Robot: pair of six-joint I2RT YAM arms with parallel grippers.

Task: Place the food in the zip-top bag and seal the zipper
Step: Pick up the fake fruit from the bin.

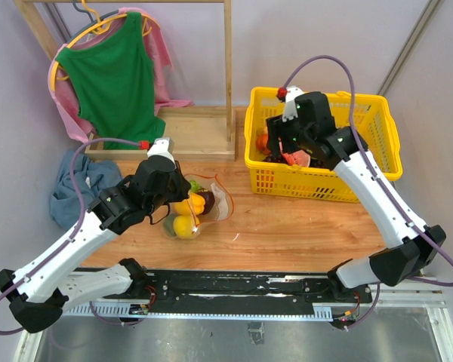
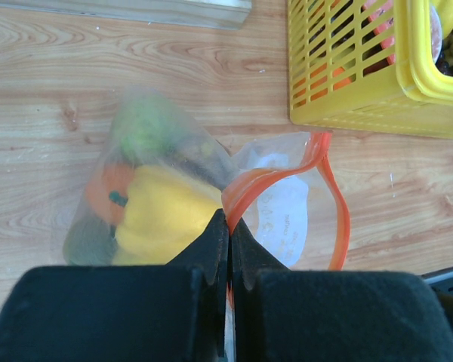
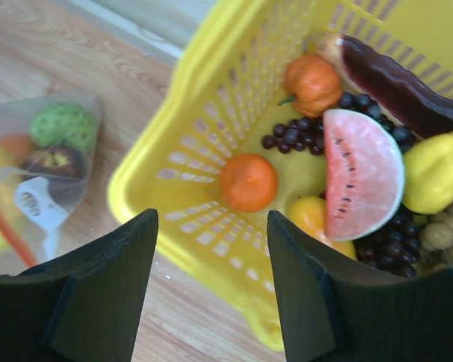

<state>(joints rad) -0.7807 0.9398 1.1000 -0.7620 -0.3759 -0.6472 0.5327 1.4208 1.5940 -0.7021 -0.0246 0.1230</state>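
The zip-top bag (image 1: pixel 190 213) lies slumped on the wooden table with food inside: a yellow pepper (image 2: pixel 162 215), a green piece (image 2: pixel 147 128) and an orange piece (image 2: pixel 106 192). My left gripper (image 2: pixel 229 226) is shut on the bag's mouth edge at the orange-red zipper (image 2: pixel 336 204), which loops open to the right. My right gripper (image 3: pixel 211 219) hangs open and empty above the left end of the yellow basket (image 3: pixel 174 98). In the basket lie a watermelon slice (image 3: pixel 362 173), an orange (image 3: pixel 248 181), dark grapes (image 3: pixel 294 136), an eggplant (image 3: pixel 400 83) and a yellow pepper (image 3: pixel 438 170).
The basket (image 1: pixel 385 143) stands at the back right of the table. A wooden clothes rack with a green top (image 1: pixel 117 75) rises at the back left, and its base board (image 1: pixel 196 132) lies behind the bag. A blue cloth (image 1: pixel 79 185) is heaped at the left.
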